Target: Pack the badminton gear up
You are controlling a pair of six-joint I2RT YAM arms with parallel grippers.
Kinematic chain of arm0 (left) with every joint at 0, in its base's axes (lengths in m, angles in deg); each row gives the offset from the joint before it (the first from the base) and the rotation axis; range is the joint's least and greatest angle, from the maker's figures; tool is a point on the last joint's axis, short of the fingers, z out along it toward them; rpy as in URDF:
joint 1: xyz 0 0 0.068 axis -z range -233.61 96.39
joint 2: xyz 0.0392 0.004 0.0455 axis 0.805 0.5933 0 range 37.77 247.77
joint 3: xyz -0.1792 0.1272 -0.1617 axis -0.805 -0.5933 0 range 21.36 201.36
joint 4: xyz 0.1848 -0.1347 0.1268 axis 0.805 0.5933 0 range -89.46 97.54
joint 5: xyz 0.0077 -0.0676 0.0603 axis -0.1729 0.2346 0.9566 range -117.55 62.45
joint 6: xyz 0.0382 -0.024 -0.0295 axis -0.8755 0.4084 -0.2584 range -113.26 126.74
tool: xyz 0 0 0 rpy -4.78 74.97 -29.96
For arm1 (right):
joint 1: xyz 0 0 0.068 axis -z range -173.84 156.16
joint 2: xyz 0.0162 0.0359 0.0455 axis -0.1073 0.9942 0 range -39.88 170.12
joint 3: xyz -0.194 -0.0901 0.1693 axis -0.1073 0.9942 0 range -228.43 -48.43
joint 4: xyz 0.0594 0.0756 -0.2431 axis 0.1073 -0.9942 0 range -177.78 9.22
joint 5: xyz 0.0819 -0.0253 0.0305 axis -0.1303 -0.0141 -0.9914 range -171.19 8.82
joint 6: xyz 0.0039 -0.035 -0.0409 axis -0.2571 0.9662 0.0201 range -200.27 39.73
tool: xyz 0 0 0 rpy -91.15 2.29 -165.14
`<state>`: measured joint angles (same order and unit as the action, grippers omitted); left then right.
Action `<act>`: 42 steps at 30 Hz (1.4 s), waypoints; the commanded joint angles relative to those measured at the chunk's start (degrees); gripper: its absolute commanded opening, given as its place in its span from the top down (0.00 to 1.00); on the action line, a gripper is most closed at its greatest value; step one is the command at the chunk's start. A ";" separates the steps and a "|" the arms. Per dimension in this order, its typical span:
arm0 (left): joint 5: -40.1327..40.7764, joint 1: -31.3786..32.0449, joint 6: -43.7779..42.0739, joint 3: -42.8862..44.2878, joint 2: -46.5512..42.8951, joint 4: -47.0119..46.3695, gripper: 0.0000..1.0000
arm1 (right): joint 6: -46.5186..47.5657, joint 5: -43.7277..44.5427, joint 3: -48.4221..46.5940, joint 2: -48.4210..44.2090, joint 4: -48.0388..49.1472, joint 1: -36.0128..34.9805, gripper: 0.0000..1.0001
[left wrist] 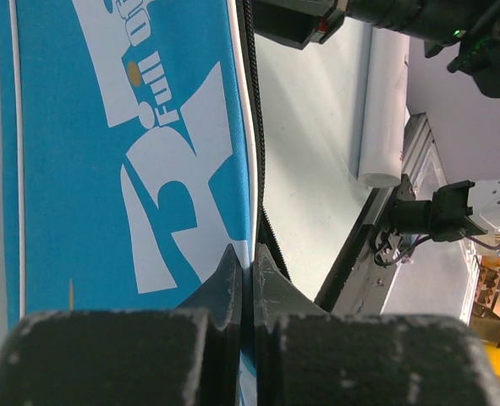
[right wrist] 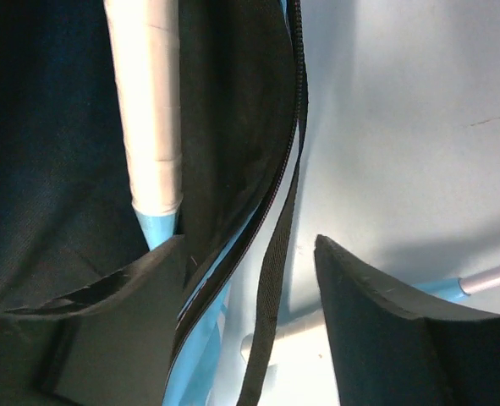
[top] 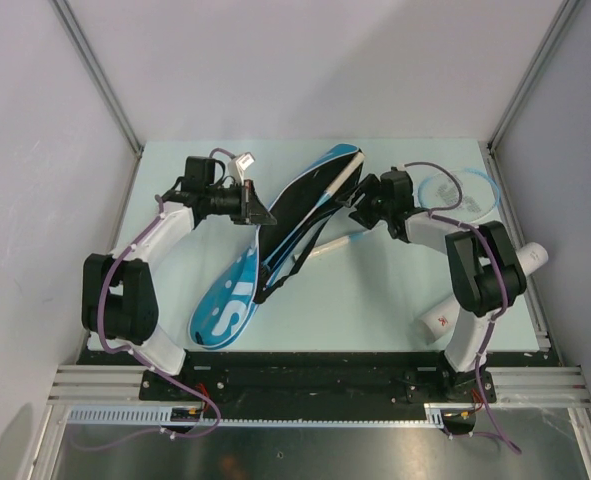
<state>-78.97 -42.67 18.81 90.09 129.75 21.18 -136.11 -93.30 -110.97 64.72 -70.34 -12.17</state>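
The table (top: 395, 300) shows bare surface either side of the blue cover (top: 225, 300) slanting across its middle. A racket handle (top: 337, 182) lies inside the cover. Left fingers (left wrist: 233, 283) clamp its rim; right fingers (right wrist: 364, 296) stand apart astride its zip edge.

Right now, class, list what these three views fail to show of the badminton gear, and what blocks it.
- Top view: head of the racket in the cover, hidden by the cover.
- Top view: shaft of the second racket, under the right arm.
- Top view: tube, partly behind the right arm.
- Left wrist view: cover lettering, cut off by the frame edges and left gripper.
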 commanded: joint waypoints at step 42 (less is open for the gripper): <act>28.04 -2.33 -0.91 2.46 -4.54 1.51 1.00 | 15.93 10.45 -14.89 0.70 -8.57 -9.72 0.37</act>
<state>-52.19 -44.27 19.14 88.89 124.12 25.09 -124.41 -78.00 -122.62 68.65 -74.06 -24.32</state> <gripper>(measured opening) 0.026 0.468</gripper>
